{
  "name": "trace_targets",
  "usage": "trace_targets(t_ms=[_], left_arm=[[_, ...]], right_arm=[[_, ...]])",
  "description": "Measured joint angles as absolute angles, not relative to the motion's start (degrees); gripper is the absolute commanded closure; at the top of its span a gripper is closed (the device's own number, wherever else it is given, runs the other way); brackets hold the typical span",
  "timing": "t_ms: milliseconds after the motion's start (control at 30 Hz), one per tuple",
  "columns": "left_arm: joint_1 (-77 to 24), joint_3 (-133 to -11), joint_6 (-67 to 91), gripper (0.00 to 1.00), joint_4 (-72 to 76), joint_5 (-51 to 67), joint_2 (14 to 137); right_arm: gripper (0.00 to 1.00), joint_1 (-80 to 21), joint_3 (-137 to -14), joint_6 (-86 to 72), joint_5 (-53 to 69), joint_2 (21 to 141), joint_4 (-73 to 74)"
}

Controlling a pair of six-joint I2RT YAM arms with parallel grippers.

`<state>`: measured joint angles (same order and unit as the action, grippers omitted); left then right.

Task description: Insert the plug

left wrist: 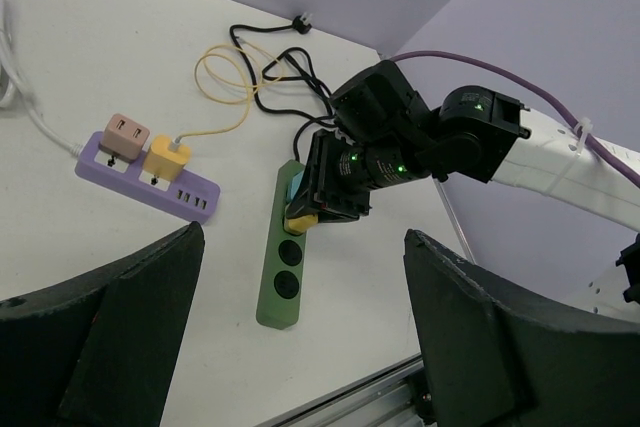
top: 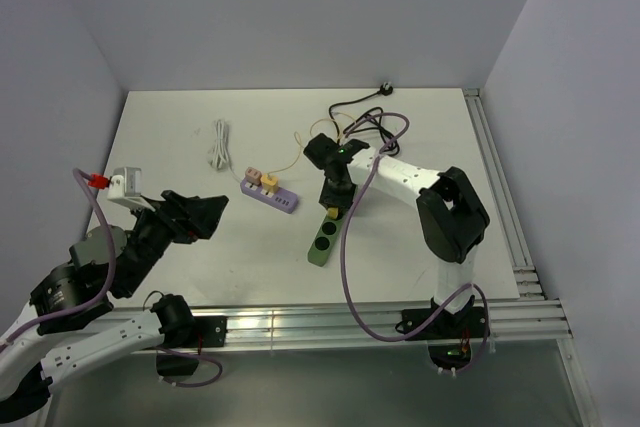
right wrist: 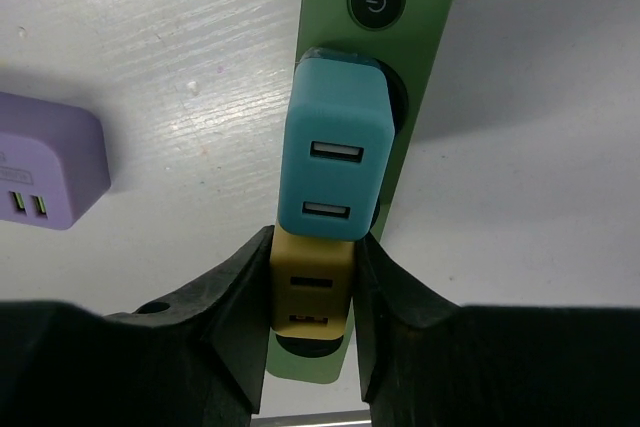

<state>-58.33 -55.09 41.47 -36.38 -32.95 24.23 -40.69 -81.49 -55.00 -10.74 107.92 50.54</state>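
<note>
While my right gripper (right wrist: 313,259) pinches the yellow plug (right wrist: 312,297) narrowly between both fingers, the plug sits on the green power strip (right wrist: 428,57), touching the teal adapter (right wrist: 335,147) seated there. I cannot tell whether the plug is fully in. That strip lies mid-bench, toward the near edge. My left gripper (top: 213,215) hovers by the near left corner, jaws wide apart.

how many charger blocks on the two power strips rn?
4. Pink charger and yellow charger in the purple strip; teal charger in the green strip; second yellow charger right beside it, gripped by the right claw. The claw hides part of that strip.
</note>
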Motion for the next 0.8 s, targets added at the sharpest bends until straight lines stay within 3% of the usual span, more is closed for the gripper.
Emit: trace_targets(t_ms=[300,600,800], left_arm=[[-58.3,-55.1,41.5,0.14,-36.4,-32.8,24.2],[-58.3,-54.6,41.6,0.15,-36.2,-32.8,24.3],[-58.3,-54.5,41.6,0.15,-36.2,-32.8,24.6]], right_arm=[[1.00,-40.8,-80.2,-54.9,-11.3,107.5,49.1],[1.00,-44.3,-88.3,-54.2,-18.2,113.6,56.5],[1.00,-44.5,-83.7,-53.9,-18.5,111.8,52.6]])
